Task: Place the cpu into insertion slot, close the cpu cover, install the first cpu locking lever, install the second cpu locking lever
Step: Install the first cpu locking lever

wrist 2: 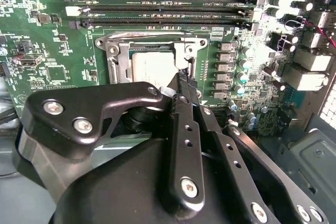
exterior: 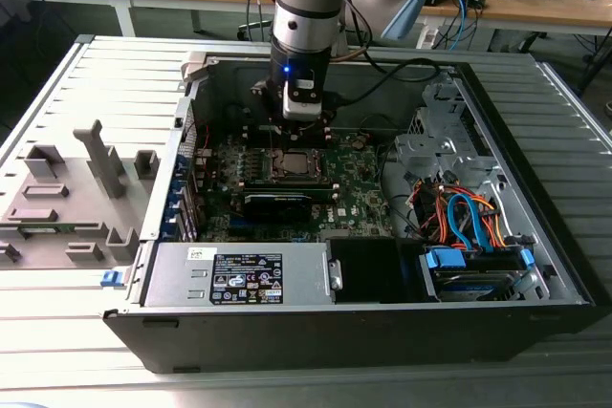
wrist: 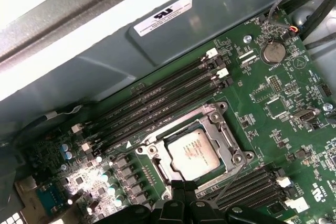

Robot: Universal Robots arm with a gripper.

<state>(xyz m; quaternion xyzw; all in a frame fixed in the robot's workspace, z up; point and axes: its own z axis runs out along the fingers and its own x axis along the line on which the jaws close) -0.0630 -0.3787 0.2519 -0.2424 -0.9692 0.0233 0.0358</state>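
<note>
An open computer case [exterior: 287, 332] lies flat on the slatted grey surface [exterior: 57, 74], so its green board [exterior: 363, 188] faces up for the arm [exterior: 306, 7]. In the exterior view the arm reaches straight down at about 12 o'clock of the board. The power supply [exterior: 239, 274] sits at 8 o'clock of the case and the cabled drives [exterior: 473, 265] at 4 o'clock. The slot [wrist: 151, 150] lies just beside the memory slots [wrist: 157, 103]. The cover [wrist: 179, 129] looks folded flat over it and frames the cpu [wrist: 191, 153], which is seated inside; that should keep the chip from shifting. The jaws, pressed together, hang at the cover's edge by a thin wire lever [wrist: 231, 179] that seems unlatched. They do not pinch it.
</note>
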